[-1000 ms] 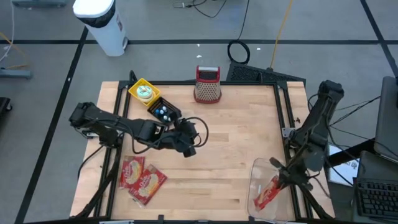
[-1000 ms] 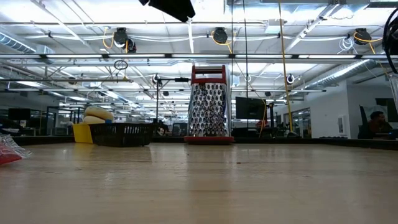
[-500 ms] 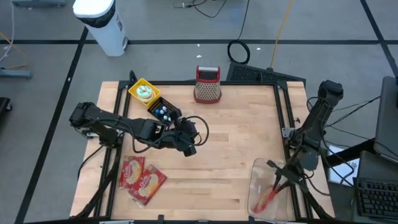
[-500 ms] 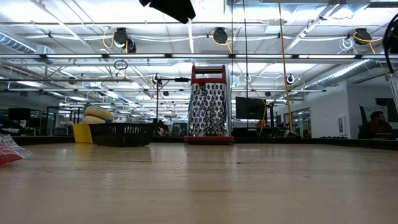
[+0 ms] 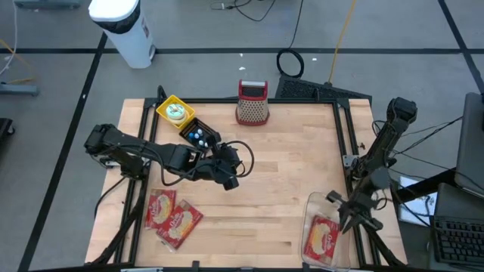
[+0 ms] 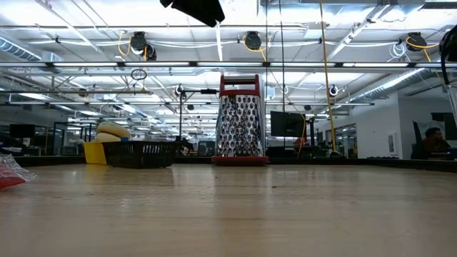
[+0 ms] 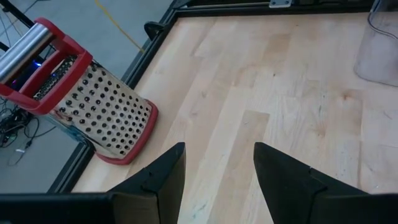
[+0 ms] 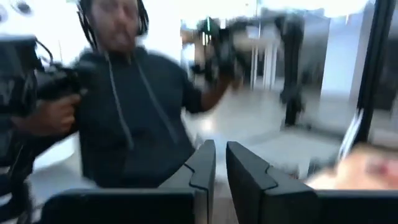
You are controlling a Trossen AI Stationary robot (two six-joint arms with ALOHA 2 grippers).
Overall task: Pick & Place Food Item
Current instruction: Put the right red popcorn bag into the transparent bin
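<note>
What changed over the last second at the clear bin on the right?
The red food packet left the right gripper and now lies flat inside the clear bin; the gripper has drawn back above it, fingers nearly together. The left arm, grater and two packets stayed put.

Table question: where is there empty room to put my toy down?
The biggest bare wood lies in the middle and right of the table, between the grater and the clear bin. The left side is crowded: the left end effector, red packets and small baskets.
</note>
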